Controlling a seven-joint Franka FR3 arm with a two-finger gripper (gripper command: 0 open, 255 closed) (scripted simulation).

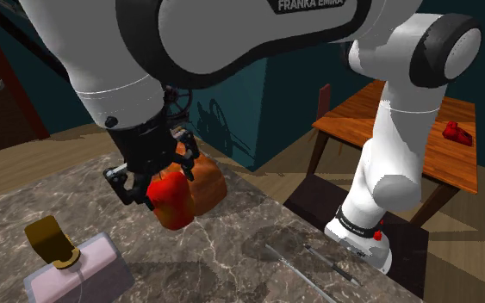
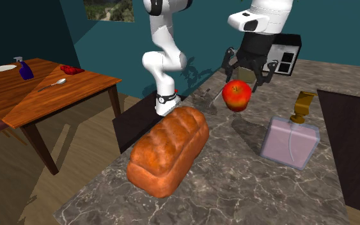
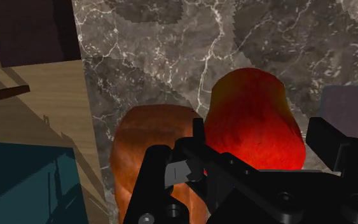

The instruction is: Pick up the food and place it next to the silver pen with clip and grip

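apple (image 2: 237, 94), red, clasped in my gripper (image 2: 242, 80), hangs above the marble counter (image 2: 236, 172) near the bread loaf (image 2: 169, 150).

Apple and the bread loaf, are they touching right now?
Apart. In the second exterior view the apple hangs in the gripper, with bare marble counter showing between it and the loaf.

Shoulder view close behind the arm (image 1: 385, 163), second exterior view opposite across the counter (image 2: 236, 176), loaf (image 2: 169, 150) in both.

The apple (image 1: 173, 200) hides part of the loaf (image 1: 211, 184) in the shoulder view; the distant red thing (image 1: 457, 132), perhaps fruit, is unclear.
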